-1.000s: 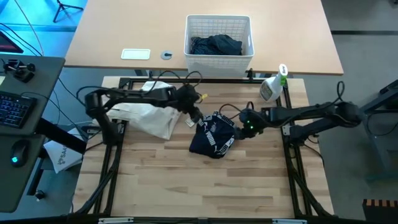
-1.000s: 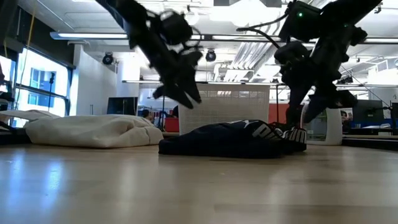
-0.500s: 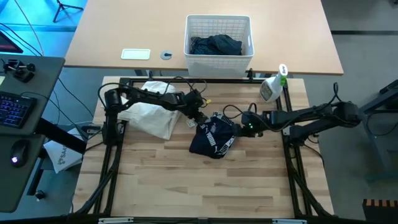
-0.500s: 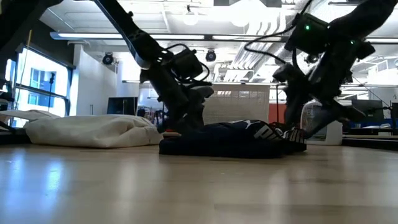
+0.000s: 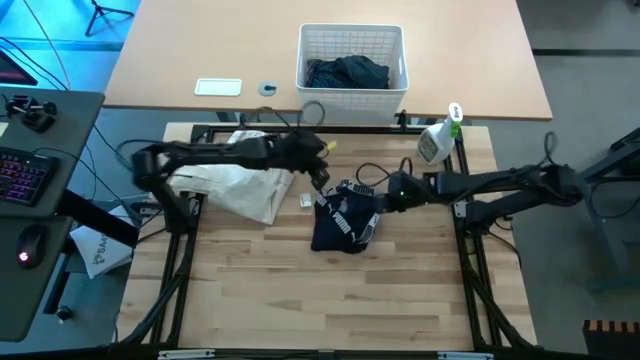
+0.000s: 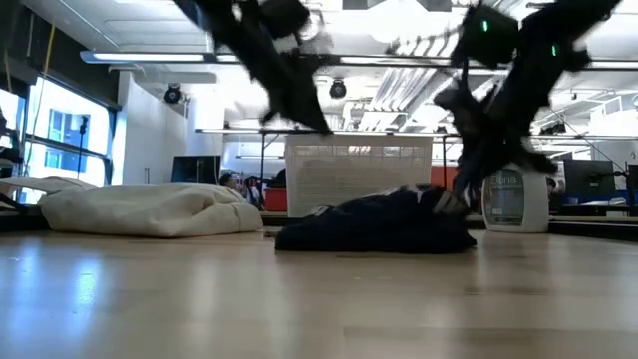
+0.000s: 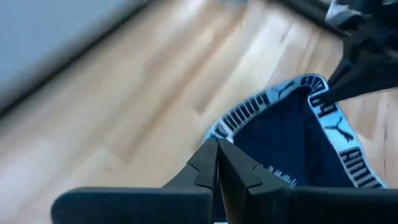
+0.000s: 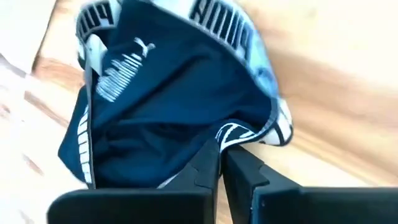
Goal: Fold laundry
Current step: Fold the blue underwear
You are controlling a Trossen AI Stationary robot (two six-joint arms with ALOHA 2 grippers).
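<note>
Two garments (image 5: 345,222) (image 5: 243,186) in front of basket (image 5: 352,45), left of bottle (image 5: 438,137).

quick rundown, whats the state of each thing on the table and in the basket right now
navy underwear: bunched on the table, waistband pinched at one side
left gripper: shut, empty, above the underwear
right gripper: shut on the waistband
white garment: crumpled heap, untouched
basket: upright, dark clothes piled inside
spray bottle: standing upright at the table's edge
</note>
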